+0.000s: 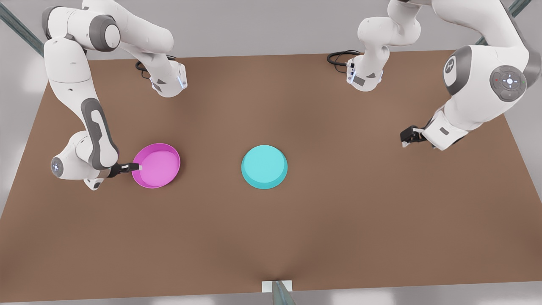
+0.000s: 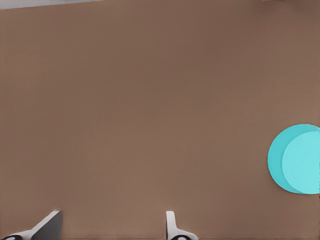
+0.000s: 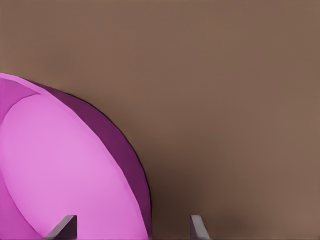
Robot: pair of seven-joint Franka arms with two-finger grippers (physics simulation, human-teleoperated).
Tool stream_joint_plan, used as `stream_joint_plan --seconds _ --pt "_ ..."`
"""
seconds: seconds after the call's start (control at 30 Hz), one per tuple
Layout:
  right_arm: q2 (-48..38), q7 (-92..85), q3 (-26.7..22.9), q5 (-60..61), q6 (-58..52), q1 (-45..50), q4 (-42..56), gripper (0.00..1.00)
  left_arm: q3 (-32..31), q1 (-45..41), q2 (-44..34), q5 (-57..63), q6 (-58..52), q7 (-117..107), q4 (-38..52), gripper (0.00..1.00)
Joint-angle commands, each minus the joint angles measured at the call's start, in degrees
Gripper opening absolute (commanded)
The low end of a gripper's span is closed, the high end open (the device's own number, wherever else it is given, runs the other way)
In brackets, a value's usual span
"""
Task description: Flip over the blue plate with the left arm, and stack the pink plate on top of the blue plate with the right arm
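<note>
The right gripper's point(image 1: 136, 167) fingers point(image 3: 198, 226) stand spread at the pink plate's point(image 1: 156, 165) rim on the front view's left, one finger inside. The blue plate point(image 1: 264, 166) lies underside up mid-bench point(image 1: 338, 220), open room all round. The left gripper point(image 1: 407, 136) hovers far right, fingers point(image 2: 171, 225) spread, empty.
</note>
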Motion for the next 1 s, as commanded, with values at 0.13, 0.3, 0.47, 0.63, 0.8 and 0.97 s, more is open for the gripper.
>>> stream_joint_plan --seconds 0.13,0.3,0.47,0.63,0.8,0.97 --pt "0.1 0.0 0.0 -0.1 0.3 0.0 0.1 0.48 0.1 -0.1 -1.3 0.3 -1.5 -1.5 -0.4 1.0" --pt "1.1 0.0 0.0 -0.1 1.7 0.4 0.3 0.48 0.3 -0.1 -5.5 0.3 -0.8 -1.0 -5.0 1.0" --pt "1.2 -0.1 0.0 -0.1 1.6 0.3 0.5 0.36 0.2 -0.1 -5.3 0.2 -0.7 -1.1 -4.8 1.0" --pt "1.4 -0.1 0.0 -0.1 1.7 0.4 0.6 0.35 0.2 -0.1 -5.2 0.2 -0.7 -1.1 -4.8 1.0" --pt "1.6 0.0 0.0 -0.1 1.7 0.4 1.1 0.29 0.2 -0.1 -5.3 0.1 -1.1 -1.2 -4.7 1.0" --pt "2.4 -0.1 0.0 -0.2 1.7 0.4 1.5 0.27 0.2 -0.1 -5.1 0.1 -1.0 -1.2 -4.8 1.0"
